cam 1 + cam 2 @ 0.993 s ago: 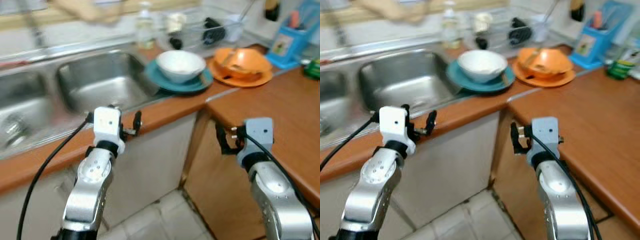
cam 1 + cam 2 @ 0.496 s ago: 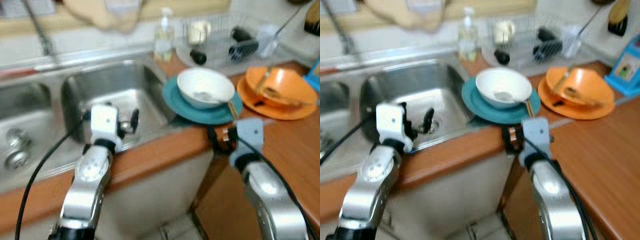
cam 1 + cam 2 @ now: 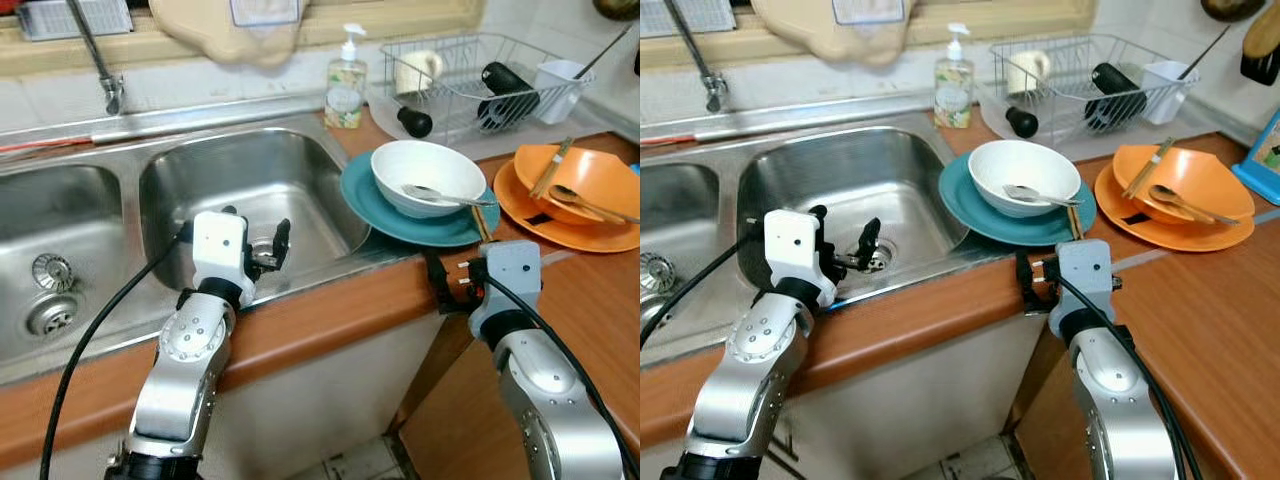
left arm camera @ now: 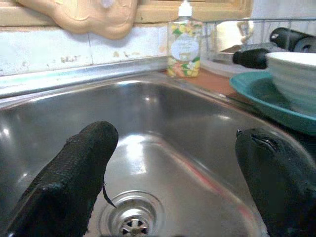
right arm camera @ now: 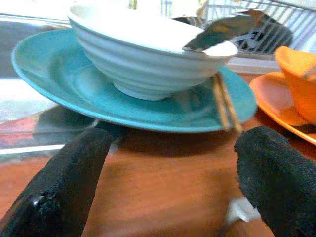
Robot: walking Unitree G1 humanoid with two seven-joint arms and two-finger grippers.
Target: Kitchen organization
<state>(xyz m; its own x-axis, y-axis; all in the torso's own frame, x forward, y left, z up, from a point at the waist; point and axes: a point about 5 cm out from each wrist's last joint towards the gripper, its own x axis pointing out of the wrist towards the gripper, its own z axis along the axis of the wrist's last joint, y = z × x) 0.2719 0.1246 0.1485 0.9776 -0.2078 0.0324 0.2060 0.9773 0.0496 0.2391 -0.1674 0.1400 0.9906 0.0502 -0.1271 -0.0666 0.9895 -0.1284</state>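
Observation:
A white bowl [image 3: 428,175] with a metal spoon [image 3: 440,194] in it sits on a teal plate [image 3: 395,215] right of the sink. Wooden chopsticks [image 5: 224,106] lie on the plate's edge. Further right, an orange bowl [image 3: 575,180] holding a spoon and chopsticks rests on an orange plate [image 3: 600,232]. My left gripper [image 3: 258,238] is open over the front rim of the right sink basin [image 3: 250,175], facing its drain [image 4: 131,224]. At the counter's front edge, just short of the teal plate, my right gripper [image 3: 1035,285] is open and holds nothing.
A wire dish rack [image 3: 480,75] with a mug, a cup and dark utensils stands at the back right. A soap bottle [image 3: 346,85] stands behind the sink. A second basin [image 3: 50,260] and the faucet [image 3: 95,55] lie to the left. Wooden counter [image 3: 590,300] extends right.
The camera has turned and steadied toward the sink, so the scene is now sharp. Both arms now reach the counter edge; both grippers stay open.

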